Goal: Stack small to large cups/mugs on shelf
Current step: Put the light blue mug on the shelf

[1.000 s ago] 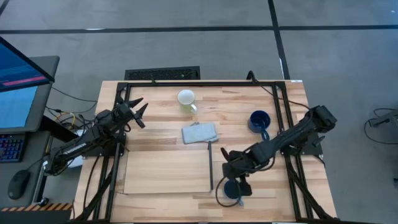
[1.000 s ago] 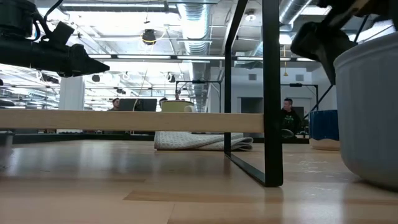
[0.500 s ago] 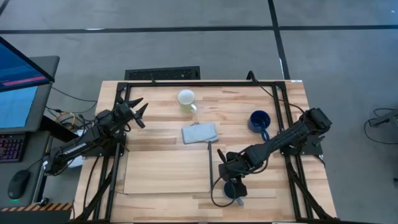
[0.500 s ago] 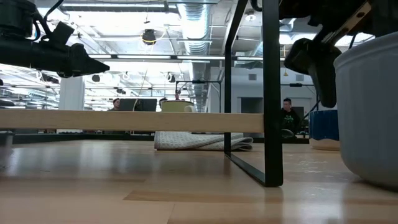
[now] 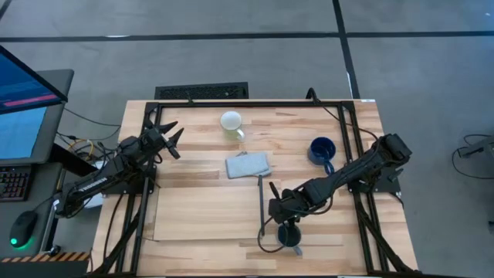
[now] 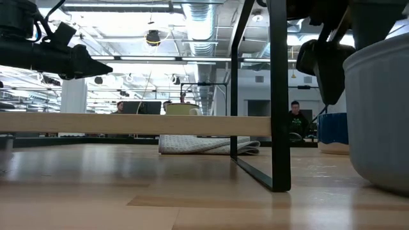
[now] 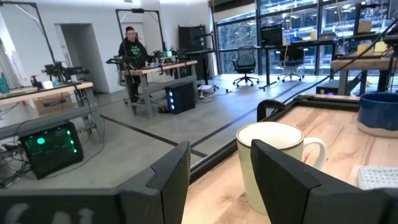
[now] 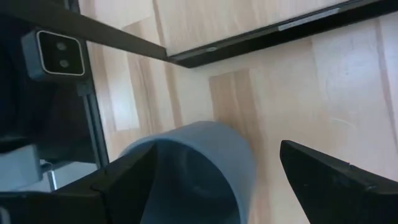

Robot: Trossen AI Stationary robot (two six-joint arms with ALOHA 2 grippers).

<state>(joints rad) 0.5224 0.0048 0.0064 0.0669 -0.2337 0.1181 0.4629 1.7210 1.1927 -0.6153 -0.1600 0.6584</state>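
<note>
1. Even, bright overhead light falls on the worktop (image 5: 324, 116); shadows under the arms are faint and short.
2. In the low view, ceiling lamps (image 6: 152, 37) glare white, and the near slate grey-blue mug (image 6: 380, 115) is a large soft blur.
3. Beside the cream-white mug (image 7: 273, 163), the left hand's fingers (image 7: 166, 180) are out of focus.
4. The right wrist view is clear around the mug.

The right gripper (image 5: 284, 218) reaches low toward the near edge of the counter, arm stretched diagonally, fingers (image 8: 323, 171) spread wide apart. The left gripper (image 5: 171, 139) hangs raised at the left side, fingers parted.
</note>
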